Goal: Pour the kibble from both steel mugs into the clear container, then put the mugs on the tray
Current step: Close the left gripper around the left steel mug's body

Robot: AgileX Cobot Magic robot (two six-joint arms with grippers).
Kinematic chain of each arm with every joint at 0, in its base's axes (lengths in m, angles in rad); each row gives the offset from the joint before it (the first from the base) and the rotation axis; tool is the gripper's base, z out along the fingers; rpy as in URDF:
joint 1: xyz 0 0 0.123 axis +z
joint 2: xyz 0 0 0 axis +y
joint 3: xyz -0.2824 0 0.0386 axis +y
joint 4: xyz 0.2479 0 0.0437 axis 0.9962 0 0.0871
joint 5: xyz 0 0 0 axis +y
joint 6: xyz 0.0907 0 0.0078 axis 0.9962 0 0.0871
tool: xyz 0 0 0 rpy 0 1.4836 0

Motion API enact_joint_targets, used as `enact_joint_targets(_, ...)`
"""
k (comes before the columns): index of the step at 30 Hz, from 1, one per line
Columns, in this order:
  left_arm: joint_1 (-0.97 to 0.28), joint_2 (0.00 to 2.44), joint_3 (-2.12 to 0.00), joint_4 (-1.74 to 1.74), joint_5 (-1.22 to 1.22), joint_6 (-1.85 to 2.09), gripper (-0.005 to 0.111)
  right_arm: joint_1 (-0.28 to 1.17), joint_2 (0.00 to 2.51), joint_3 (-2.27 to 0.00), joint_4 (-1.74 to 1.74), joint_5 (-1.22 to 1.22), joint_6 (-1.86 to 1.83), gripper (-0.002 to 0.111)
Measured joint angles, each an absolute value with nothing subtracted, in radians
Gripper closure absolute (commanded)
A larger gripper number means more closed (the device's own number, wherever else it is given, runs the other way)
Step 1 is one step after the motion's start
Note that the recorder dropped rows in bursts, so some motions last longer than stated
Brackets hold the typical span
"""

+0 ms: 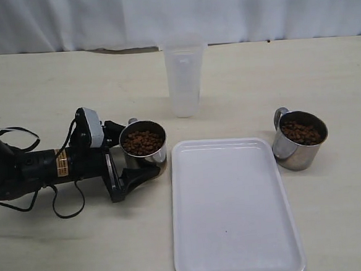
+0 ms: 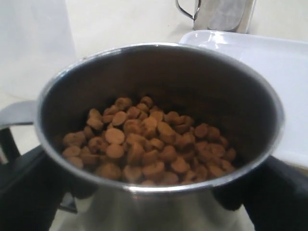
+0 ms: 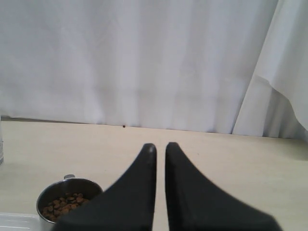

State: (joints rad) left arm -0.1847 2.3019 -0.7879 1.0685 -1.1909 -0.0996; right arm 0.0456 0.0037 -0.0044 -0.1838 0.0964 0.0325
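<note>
Gripped mug (image 1: 143, 147): short, shiny steel, upright with its rim level. It held a shallow heap of kibble (image 2: 144, 139), round brown pellets well below the rim. Its loop handle stuck out sideways to the arm, on the clear container's side.

Left gripper (image 1: 131, 157) was clamped on this mug, one black finger against each side of the lower wall. Whether the base touched the table (image 1: 52, 244) could not be told.

Just past the fingertips lay the tray (image 1: 237, 231): white, flat, low-rimmed, its near edge right beside the gripped mug. The clear container (image 1: 184, 79) stood upright ahead of the left gripper and off to one side, apart from both mug and tray.

The second mug (image 1: 298, 139) sat beyond the tray's far edge from the left gripper, just beside it (also with kibble inside). So the tray lay between the two mugs.

Right gripper (image 3: 160, 149) hung above the table near the second mug. Its two black fingers were pressed almost together with only a thin slit between them, pinching nothing. A white curtain (image 3: 144, 57) hung beyond it.
</note>
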Motion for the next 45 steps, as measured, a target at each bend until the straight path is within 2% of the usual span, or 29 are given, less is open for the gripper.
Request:
enact_joint_targets(16, -0.186, 2.305, -0.788, 1.016, -1.205, -0.113, 0.039, 0.046, 0.004, -0.004, -0.184, 0.096, 0.033, 0.103)
enact_joint_targets(33, -0.244, 2.305, -0.811, 0.943, -1.191, -0.102, 0.04, 0.046, 0.004, -0.004, -0.184, 0.096, 0.033, 0.103)
enact_joint_targets(36, -0.246, 2.305, -0.814, 0.945, -1.187, -0.104, 0.052, 0.046, 0.004, -0.004, -0.184, 0.096, 0.033, 0.103)
enact_joint_targets(40, -0.246, 2.305, -0.814, 0.945, -1.187, -0.104, 0.082, 0.046, 0.004, -0.004, -0.184, 0.096, 0.033, 0.103)
enact_joint_targets(45, -0.246, 2.305, -0.814, 0.927, -1.185, -0.106, 0.107, 0.046, 0.004, -0.004, -0.184, 0.096, 0.033, 0.103)
